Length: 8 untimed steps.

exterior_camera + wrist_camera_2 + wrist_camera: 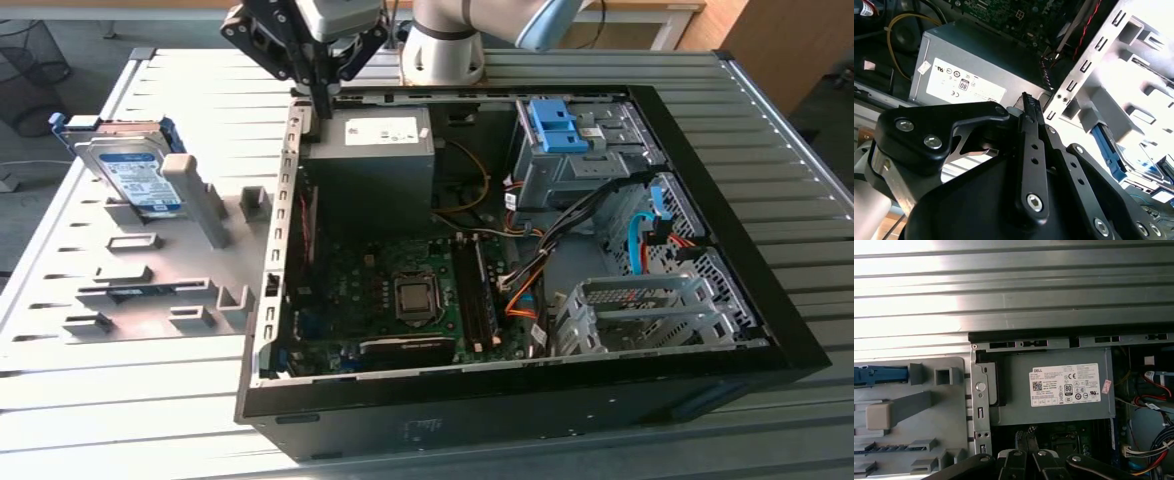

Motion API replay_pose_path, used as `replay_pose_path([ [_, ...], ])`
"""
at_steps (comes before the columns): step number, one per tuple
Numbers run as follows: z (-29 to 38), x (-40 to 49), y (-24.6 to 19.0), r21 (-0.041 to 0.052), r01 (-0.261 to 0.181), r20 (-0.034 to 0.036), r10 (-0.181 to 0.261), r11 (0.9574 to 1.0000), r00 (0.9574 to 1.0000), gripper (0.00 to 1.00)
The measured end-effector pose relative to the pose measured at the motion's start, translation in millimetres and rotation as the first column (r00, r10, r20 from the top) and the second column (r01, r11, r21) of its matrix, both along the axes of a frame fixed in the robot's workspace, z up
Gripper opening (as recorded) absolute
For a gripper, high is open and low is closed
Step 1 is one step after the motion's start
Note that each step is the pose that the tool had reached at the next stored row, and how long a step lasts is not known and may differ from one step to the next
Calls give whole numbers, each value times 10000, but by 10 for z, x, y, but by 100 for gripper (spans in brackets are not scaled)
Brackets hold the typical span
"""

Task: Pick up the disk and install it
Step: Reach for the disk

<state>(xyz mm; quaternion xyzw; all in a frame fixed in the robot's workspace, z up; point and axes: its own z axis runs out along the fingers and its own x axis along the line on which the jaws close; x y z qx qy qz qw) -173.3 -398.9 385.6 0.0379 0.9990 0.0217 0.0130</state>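
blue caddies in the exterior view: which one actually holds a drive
The one standing on the grey rack at the exterior view's left: the disk sits in it. The blue bracket inside the case is empty.

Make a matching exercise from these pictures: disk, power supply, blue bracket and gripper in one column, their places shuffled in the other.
Things:
1. disk
2. power supply
3. blue bracket
4. gripper

Places:
A. over the edge of the case, beside the power supply, shut and holding nothing
B. standing in the grey holder, outside the case
C. on top of the metal drive cage, inside the case
D. inside the case, white sticker facing up

Pairs: 1-B, 2-D, 3-C, 4-A
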Motion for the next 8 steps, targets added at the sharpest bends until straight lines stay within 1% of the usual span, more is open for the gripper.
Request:
replay_pose_path([
  [8, -6, -23, 0, 1, 0, 0, 0, 10000, 10000, 11],
])
